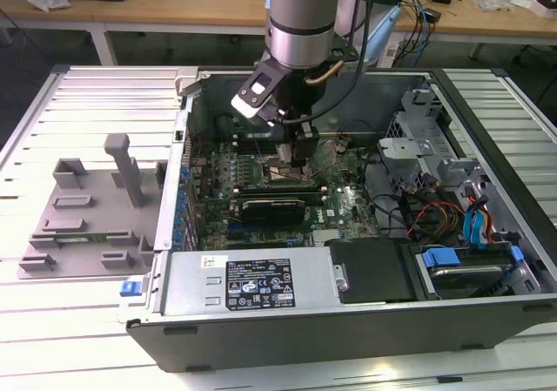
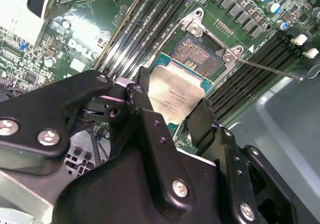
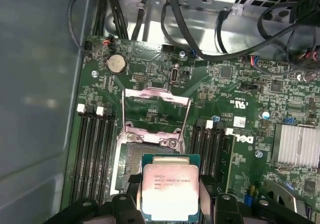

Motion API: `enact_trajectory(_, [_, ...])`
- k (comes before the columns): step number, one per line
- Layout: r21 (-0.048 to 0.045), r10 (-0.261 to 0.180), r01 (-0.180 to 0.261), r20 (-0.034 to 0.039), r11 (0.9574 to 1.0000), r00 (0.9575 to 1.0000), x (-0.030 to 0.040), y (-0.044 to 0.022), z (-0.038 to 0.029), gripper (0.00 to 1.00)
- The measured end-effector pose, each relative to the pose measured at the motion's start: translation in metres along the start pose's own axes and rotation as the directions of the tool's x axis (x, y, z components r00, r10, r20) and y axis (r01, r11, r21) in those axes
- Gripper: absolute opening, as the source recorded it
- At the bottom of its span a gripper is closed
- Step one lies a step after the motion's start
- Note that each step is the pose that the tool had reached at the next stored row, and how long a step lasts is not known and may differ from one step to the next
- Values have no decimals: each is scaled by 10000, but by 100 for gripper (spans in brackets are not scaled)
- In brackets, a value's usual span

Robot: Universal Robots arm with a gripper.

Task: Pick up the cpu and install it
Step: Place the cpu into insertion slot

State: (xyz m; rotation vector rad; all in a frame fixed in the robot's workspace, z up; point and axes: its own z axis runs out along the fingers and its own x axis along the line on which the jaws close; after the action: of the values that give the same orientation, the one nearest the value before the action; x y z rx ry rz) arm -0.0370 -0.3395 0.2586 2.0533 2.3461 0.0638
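We see the cpu (image 3: pixel 169 189) topped in dull silvery metal, tool (image 2: pixel 172 95) matt black, board (image 3: pixel 240 84) glossy green, tray (image 1: pixel 78 225) matt grey plastic, worktop (image 1: pixel 87 95) ribbed pale metal.

In the first wrist view the cpu (image 3: pixel 171 184) runs past the frame's edge, the gripper (image 3: pixel 170 188) covers two of its sides, and it hides part of the socket (image 3: pixel 129 159). In the exterior view the arm (image 1: pixel 300 16) is cut off at the top edge and blocks the middle of the motherboard (image 1: pixel 341 206).
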Motion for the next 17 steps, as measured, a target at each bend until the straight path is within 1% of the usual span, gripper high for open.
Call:
enact_trajectory(5, [-2, 153, -153, 7, 9999, 9999, 3, -23, 56, 55])
enact_trajectory(6, [-2, 204, -204, 11, 9998, 9998, 3, -27, 83, 55])
enact_trajectory(8, [-2, 262, -262, 13, 9997, 9997, 3, -29, 111, 55])
enact_trajectory(13, [-3, 342, -342, 16, 9994, 9994, 65, -26, 159, 55])
enact_trajectory(17, [-3, 539, -539, 27, 9985, 9985, 78, -29, 191, 55])
